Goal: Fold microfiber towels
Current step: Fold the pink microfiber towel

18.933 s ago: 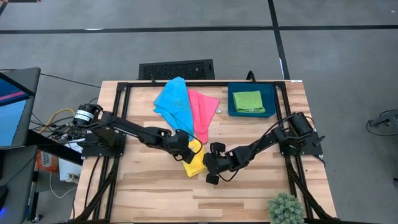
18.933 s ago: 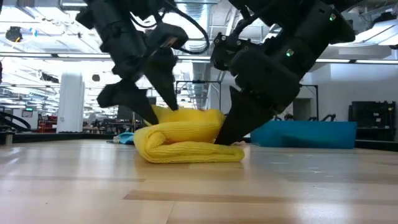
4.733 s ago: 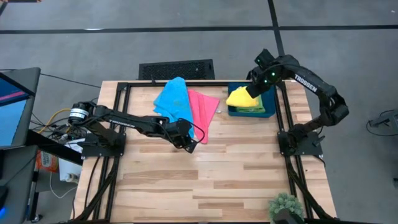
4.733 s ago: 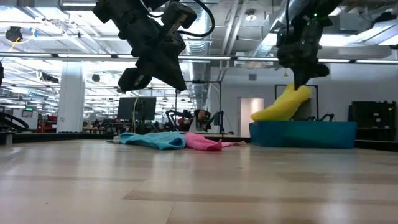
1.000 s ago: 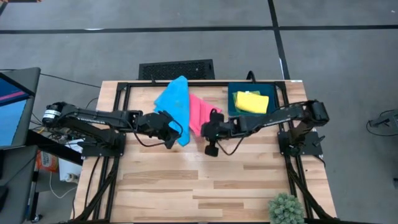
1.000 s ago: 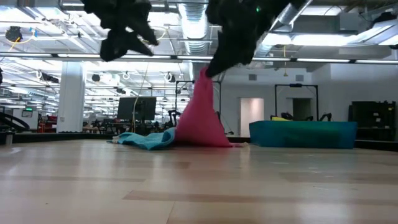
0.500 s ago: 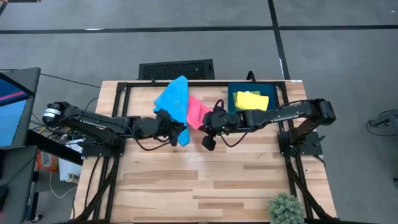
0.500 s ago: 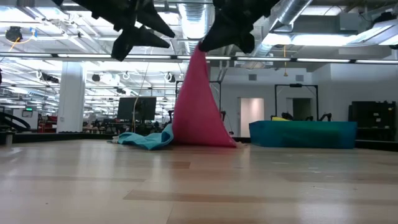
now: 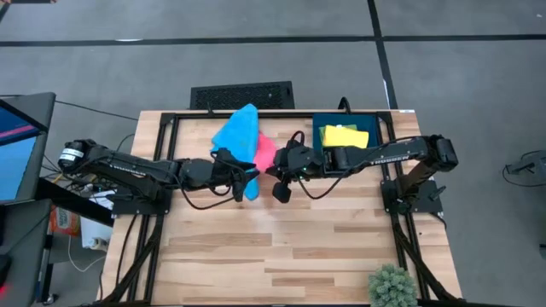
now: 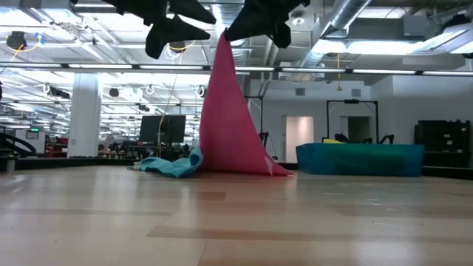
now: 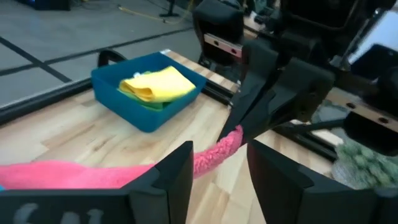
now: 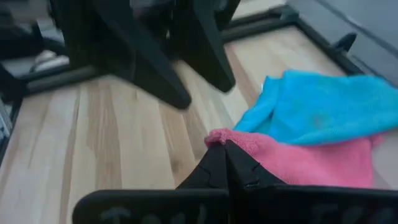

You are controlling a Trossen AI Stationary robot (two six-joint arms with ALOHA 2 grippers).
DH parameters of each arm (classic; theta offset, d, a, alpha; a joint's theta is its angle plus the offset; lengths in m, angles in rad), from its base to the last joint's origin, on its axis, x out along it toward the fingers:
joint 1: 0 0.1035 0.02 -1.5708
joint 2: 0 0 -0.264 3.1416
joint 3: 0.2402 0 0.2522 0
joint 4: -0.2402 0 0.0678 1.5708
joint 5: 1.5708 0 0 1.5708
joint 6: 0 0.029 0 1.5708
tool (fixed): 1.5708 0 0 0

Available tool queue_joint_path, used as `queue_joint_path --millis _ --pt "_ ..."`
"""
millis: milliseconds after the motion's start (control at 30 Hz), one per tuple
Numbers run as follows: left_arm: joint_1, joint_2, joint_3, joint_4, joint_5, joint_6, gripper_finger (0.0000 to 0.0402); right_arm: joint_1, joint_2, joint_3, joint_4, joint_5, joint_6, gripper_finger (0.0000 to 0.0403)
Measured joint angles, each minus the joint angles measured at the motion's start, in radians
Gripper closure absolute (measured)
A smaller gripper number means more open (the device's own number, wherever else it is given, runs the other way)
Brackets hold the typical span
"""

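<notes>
I have the right gripper (image 9: 275, 173) pinched tight on one corner of the pink towel (image 10: 229, 118), which hangs from it in a tall cone with its lower edge on the table (image 9: 341, 247), just beside the blue towel (image 9: 235, 135). My left gripper (image 9: 248, 180) sits close opposite, jaws parted around the pink edge in its wrist view but not closed on it; I think nothing is gripped there, though the overhead angle is poor.

To do this well I'd bring the left fingers (image 11: 180, 177) onto the neighbouring corner, close firmly, then draw both grippers apart so the towel hangs flat before laying it down on the bare wood nearer me.

The blue towel lies touching the pink hem and could drag along. The yellow towel (image 9: 345, 137) rests in the tray (image 9: 318, 147), green showing beneath it, well clear.
</notes>
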Motion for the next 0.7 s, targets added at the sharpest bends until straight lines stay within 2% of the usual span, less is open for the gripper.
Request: queue_joint_path --millis 267,400,700 --pt "0.0 0.022 -0.001 -0.006 0.004 -0.034 0.022 -0.011 0.0 0.004 0.053 0.001 -0.02 0.0403" --pt "0.0 0.075 0.001 0.031 0.004 -0.079 0.0207 -0.022 0.0 0.004 0.072 0.002 -0.028 0.0403" --pt "0.0 0.181 0.057 0.02 -0.006 -0.192 0.0197 -0.026 0.0 0.003 0.067 0.002 -0.054 0.0403"
